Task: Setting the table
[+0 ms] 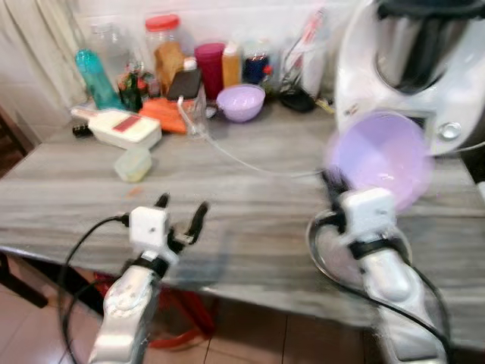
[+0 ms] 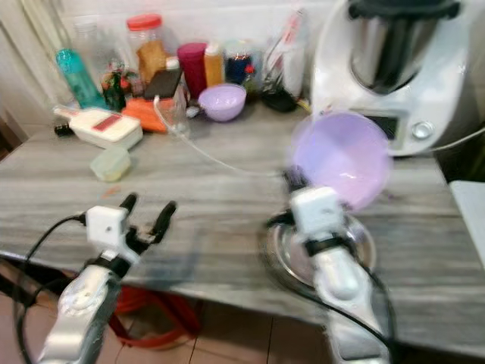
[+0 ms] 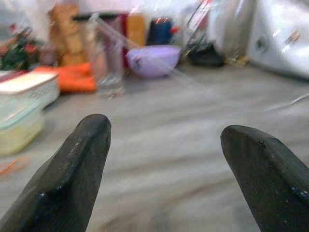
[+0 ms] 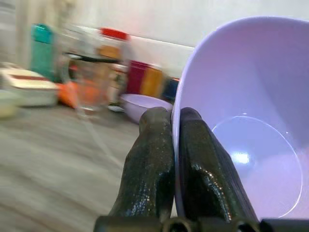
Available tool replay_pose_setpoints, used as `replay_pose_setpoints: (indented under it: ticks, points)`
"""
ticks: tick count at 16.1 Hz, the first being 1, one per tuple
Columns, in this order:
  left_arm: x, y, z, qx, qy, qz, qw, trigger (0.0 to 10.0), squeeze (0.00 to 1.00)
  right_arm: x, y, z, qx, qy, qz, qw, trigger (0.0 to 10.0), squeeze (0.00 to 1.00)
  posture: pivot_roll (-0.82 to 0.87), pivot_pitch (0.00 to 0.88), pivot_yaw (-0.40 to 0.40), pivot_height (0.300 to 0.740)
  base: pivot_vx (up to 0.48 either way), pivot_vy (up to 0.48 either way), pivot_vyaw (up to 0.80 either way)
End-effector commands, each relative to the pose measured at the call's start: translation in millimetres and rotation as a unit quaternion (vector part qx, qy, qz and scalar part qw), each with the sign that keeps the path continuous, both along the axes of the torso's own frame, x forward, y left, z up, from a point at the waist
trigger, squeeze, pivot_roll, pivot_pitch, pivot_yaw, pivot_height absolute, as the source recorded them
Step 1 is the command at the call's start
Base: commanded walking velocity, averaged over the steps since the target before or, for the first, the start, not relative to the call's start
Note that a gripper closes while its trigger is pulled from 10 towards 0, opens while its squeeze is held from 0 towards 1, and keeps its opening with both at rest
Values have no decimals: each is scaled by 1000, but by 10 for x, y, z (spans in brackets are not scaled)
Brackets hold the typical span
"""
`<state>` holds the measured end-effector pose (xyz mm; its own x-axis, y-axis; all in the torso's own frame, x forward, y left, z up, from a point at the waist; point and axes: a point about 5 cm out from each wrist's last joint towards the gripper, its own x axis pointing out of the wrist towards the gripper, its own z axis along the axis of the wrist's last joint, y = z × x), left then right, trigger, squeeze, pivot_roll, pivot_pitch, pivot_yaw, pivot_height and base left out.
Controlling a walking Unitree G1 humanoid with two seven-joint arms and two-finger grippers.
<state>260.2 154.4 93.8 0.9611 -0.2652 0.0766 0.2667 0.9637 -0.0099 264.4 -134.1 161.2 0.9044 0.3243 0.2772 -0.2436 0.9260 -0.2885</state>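
Left gripper: fingers spread apart, nothing between them, hovering at the near counter edge. Left wrist view looks straight across bare counter toward the back clutter.

Back-left clutter: teal bottle, white box with red label, small pale-green container, red-lidded jar, magenta cup. A second small purple bowl sits among them, well apart from both grippers.

Right gripper: fingers pressed together on the rim of the purple bowl, one finger inside the wall, one outside. Bowl is off the counter, tilted, mouth facing back toward the camera. Blurred in the head views.

Metal plate: on the counter near the front edge, directly under the right wrist, just below and on the near side of the held bowl.

White kitchen appliance stands right behind the bowl, close.

Key relation: plate lies below and slightly toward the robot from the bowl, so my guess is the next move is level the bowl and lower it onto the plate. Right arm is the only one in position; the left is well off to the side. Risk: rim-only pinch could let the bowl swing.
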Motion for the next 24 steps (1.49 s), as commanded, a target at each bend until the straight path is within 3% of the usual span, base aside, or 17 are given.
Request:
replay_pose_setpoints:
  ticks: [1,5,7,10,15,22,23,24]
  points:
    - [-46,-4,48,1,-12,-20,1000,10000,0,33,-31,48,0,-7,1,1000,10000,0,-81,29,98,740,0,0,0]
    - [-243,-31,28,-18,7,-115,993,10000,0,64,-61,50,-15,-1,8,1000,10000,0,-77,41,82,740,0,0,0]
    - [-359,-26,46,-16,18,-169,985,10000,0,75,50,13,-24,29,60,997,10000,0,-72,50,76,740,0,0,0]
    - [-373,-37,66,-14,18,-194,981,10000,0,135,182,-66,-27,89,121,988,10000,0,-74,49,73,740,0,0,0]
    - [-378,-64,91,-9,15,-222,975,10000,0,267,237,-246,-80,172,153,970,10000,0,-73,47,70,740,0,0,0]
    - [-393,-90,69,-8,18,-229,973,10000,0,280,336,-347,-92,205,176,958,10000,0,-68,49,74,740,0,0,0]
    - [-397,-95,65,-8,19,-231,973,10000,0,271,339,-357,-92,209,178,957,10000,55,-69,48,77,740,0,0,0]
    - [-401,-99,61,-8,20,-232,972,10000,0,257,343,-371,-93,213,181,956,10000,263,-69,48,79,740,0,0,0]
